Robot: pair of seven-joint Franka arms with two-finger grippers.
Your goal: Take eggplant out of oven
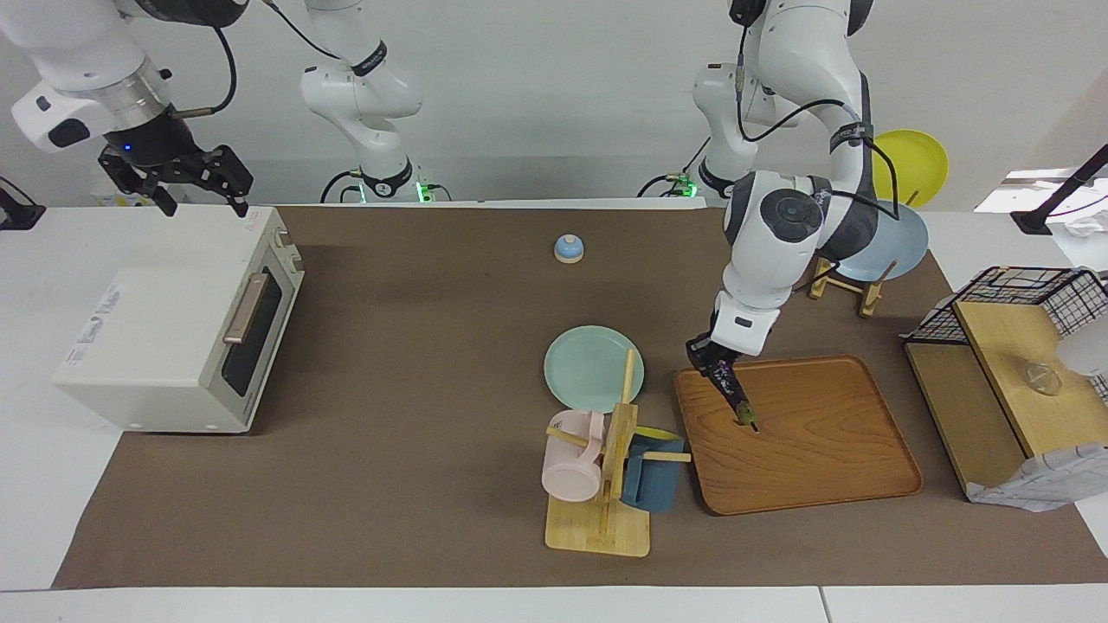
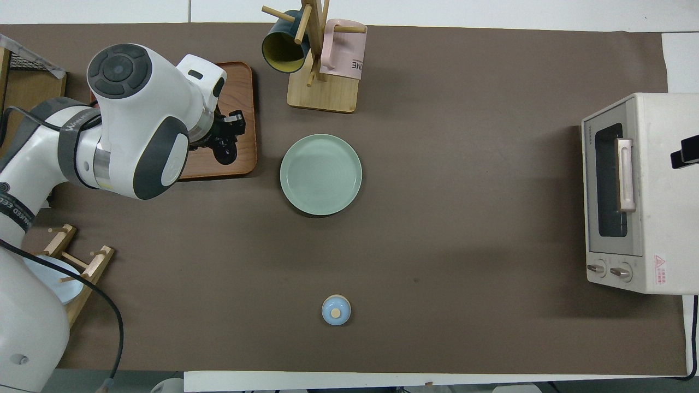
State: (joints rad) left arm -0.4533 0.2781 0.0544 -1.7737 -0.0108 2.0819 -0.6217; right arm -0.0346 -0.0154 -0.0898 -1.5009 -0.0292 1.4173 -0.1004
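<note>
The eggplant (image 1: 737, 400) is dark and slender with a green stem end. My left gripper (image 1: 720, 370) is shut on its upper end and holds it tilted over the wooden tray (image 1: 831, 467), with the stem end down above the tray's surface. In the overhead view the eggplant (image 2: 225, 154) shows as a dark lump under the left gripper (image 2: 230, 126). The cream-white oven (image 1: 164, 346) stands at the right arm's end of the table with its dark glass door shut. My right gripper (image 1: 197, 192) hangs open and empty above the oven's side away from its door.
A pale green plate (image 1: 582, 362) lies beside the tray. A wooden mug rack (image 1: 606, 510) with a pink mug (image 1: 571, 454) and a blue mug (image 1: 651, 480) stands farther from the robots. A small blue dome (image 1: 569, 249), a plate stand (image 1: 844, 281) and a wire basket (image 1: 1021, 298) also stand here.
</note>
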